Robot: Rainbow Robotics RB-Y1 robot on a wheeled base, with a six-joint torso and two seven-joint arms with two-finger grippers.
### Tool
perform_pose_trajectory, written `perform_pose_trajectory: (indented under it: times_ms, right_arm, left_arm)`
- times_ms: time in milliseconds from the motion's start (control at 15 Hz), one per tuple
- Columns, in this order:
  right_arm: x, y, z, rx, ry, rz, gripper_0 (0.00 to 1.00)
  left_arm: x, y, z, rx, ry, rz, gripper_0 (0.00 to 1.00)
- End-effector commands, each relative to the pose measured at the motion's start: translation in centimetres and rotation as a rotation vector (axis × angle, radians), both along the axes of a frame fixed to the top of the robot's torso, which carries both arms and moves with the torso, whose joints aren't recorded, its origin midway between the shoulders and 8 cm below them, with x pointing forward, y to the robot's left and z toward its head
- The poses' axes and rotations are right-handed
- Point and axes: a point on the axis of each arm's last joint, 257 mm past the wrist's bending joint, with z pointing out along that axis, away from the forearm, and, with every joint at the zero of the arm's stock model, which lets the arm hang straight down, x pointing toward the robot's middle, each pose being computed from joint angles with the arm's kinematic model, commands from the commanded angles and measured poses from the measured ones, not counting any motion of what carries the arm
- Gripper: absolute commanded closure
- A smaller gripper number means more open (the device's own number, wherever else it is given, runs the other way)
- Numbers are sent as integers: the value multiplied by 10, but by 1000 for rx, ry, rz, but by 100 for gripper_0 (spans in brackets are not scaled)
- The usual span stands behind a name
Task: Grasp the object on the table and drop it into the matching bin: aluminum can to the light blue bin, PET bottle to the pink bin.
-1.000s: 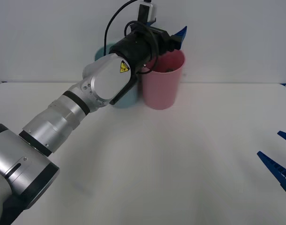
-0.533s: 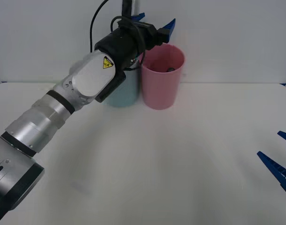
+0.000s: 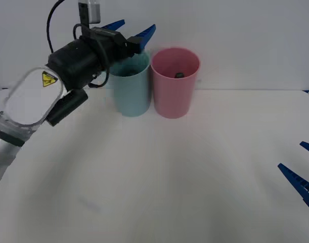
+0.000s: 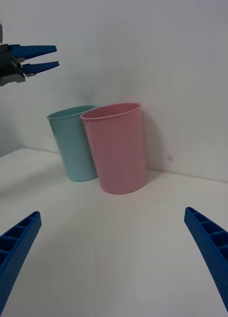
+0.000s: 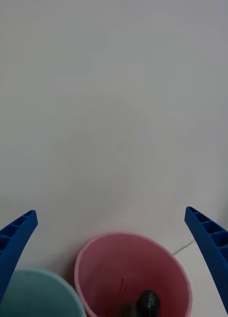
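Observation:
The PET bottle lies inside the pink bin; its black cap shows down in the bin. The light blue bin stands touching the pink one on its left. My left gripper hangs open and empty above the light blue bin's rim, up and to the left of the pink bin. My right gripper hovers open well above the table's right edge, far from both bins. From the right wrist, the pink bin, the light blue bin and the left gripper are visible.
The white table stretches wide and bare in front of the bins. A plain white wall rises right behind them. My left arm's silver and black links reach over the table's left side.
My left gripper has drawn back to the left and upward, from over the pink bin to over the light blue bin. The bottle stays in the pink bin. The right arm has not moved.

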Motion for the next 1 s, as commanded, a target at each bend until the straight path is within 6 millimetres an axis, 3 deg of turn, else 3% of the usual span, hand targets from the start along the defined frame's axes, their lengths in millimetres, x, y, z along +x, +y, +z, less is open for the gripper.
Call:
perform_pose_trajectory:
  times_ms: [67,400,733,867,1000]
  right_arm:
    - [0,0,0,0,0,0,0]
    - [0,0,0,0,0,0,0]
    - [0,0,0,0,0,0,0]
    - [0,0,0,0,0,0,0]
    - [0,0,0,0,0,0,0]
  left_arm:
    - [-25,44,-4,-9,14,19,0]
    - [-68,134,-27,39,21,132,0]
    - [-125,223,-69,196,45,211,0]
    - [-147,252,-84,235,66,231,0]
    - [-172,268,-91,256,71,213,0]
